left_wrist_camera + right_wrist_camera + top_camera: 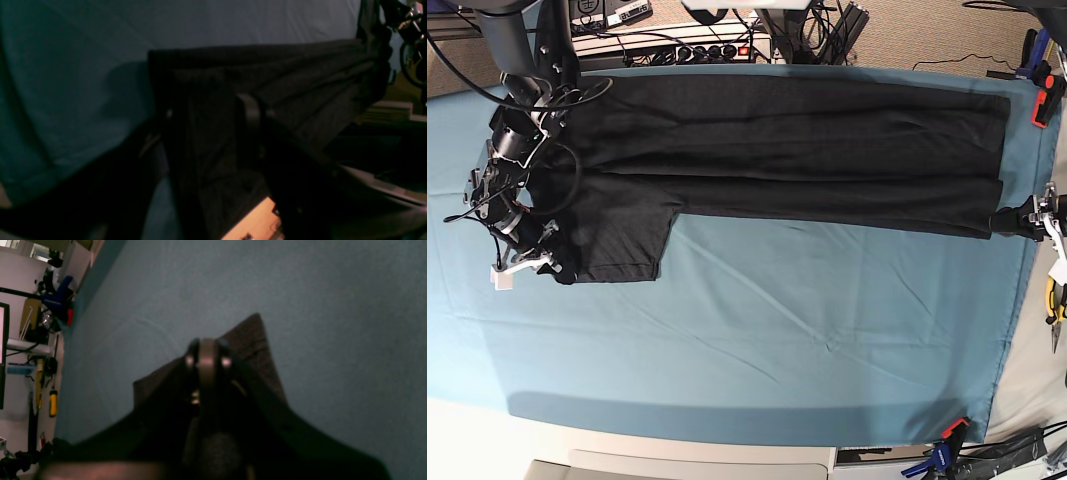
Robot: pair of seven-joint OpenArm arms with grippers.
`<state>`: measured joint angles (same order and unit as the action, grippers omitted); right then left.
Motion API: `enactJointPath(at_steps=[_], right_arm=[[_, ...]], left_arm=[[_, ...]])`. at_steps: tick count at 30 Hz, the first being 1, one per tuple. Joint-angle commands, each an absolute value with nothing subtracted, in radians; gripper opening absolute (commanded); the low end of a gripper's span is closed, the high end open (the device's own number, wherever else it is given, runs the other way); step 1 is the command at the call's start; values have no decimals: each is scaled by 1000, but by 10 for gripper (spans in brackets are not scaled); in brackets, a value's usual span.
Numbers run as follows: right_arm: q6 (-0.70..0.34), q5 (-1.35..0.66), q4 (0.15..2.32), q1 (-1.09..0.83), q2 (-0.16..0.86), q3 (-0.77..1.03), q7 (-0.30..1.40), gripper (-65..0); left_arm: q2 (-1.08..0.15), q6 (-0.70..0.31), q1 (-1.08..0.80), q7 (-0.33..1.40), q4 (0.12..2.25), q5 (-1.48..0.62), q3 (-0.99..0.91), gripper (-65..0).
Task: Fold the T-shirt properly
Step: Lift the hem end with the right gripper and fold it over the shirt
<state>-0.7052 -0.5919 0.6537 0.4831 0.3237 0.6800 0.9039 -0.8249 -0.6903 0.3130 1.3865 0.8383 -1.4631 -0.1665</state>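
The black T-shirt [807, 150] lies stretched flat across the far half of the teal table cover [777, 340], one short sleeve [622, 245] pointing toward the near side. No rainbow print shows. My right gripper [552, 268] is at the shirt's left end, shut on the fabric by the sleeve. In the right wrist view the gripper [207, 353] pinches a peak of the black cloth [257, 340]. My left gripper [1000, 222] is part open over the shirt's right near corner. In the left wrist view the gripper [250, 110] is above the dark fabric [300, 76], which lies on the table.
Clamps hold the cover at the far right corner [1039, 100] and the near right corner [947, 440]. A power strip and cables [687, 45] lie behind the table's far edge. Hand tools [1055, 300] hang past the right edge.
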Motion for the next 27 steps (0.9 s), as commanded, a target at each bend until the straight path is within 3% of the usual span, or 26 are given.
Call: enactJointPath(at_steps=[1,7,18,23,27], right_arm=[[-698,-594,659,493,332,680,916,-650],[-698,-654,660,493,332,680,934,-650],[-698,-942,763,493,327,680,1188,-650],[-698,-941,843,489,327,680,1215,-650],[-698,-811,883,488,330,680,1178,-650]], left_arm=[[-853,-698,332,1376,851,-1484,-173,-394],[-853,-698,332,1376,851,-1484,-173,-394],[-853,-698,332,1376,851,-1484,-173,-394],[-853,-698,332,1376,851,-1484,-173,-394],[-853,-698,332,1377,851,-1484,-173,-394]])
